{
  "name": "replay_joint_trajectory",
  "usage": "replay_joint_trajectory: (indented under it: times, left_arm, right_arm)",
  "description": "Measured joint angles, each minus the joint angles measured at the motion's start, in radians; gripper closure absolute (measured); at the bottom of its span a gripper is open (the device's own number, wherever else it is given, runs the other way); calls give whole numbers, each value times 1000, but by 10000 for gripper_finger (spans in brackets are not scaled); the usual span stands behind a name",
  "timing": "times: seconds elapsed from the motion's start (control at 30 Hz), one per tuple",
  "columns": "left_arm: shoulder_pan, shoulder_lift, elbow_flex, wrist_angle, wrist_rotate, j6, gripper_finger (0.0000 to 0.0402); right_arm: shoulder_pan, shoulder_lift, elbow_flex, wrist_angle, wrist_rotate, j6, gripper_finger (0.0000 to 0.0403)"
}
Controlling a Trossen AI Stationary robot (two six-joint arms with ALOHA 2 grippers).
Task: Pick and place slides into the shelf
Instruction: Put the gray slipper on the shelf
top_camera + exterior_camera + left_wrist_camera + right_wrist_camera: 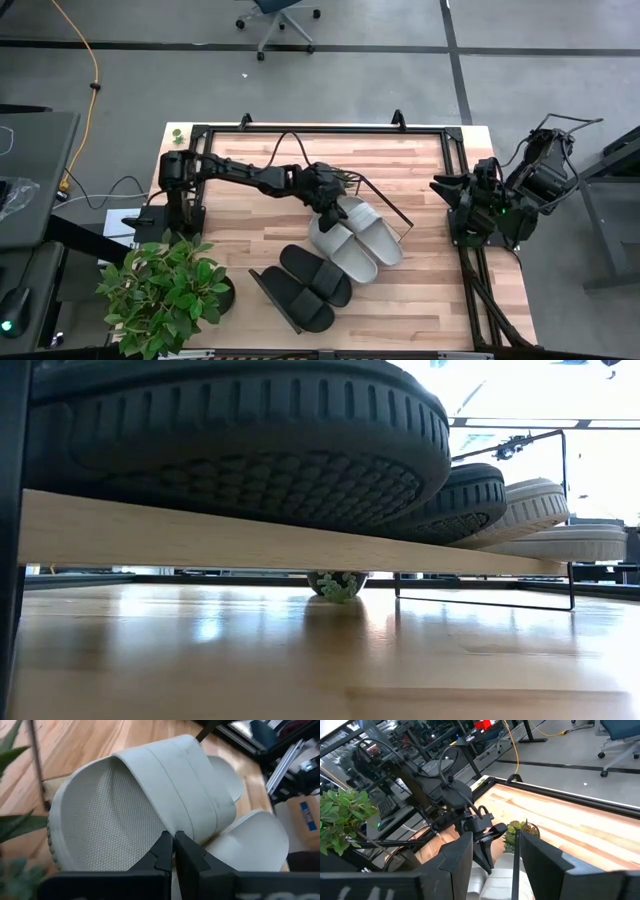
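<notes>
On the shelf (262, 288), the left claw (173, 851) pinches a grey slide's (150, 805) strap, seemingly seating it; release should follow

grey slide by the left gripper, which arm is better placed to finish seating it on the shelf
Left. The left gripper is right at the grey slide, fingers pinched at its strap in the left wrist view. The right gripper waits at the table's right edge, apart from the shelf.

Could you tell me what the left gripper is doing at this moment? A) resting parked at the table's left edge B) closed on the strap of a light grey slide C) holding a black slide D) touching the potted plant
B: in the left wrist view the left gripper has its fingers pinched together on the strap of a light grey slide, which the high view places over the grey pair.
</notes>
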Motion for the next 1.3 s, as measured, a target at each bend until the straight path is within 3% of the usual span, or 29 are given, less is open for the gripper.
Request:
replay_joint_trajectory:
  times: [0.23,1.3]
  left_arm:
    - [1,-13,1,-73,-2,29,401]
    - [2,-36,2,-93,-86,25,401]
  right_arm:
    - [0,0,0,-8,2,0,247]
    - [0,-20,0,-38,2,8,247]
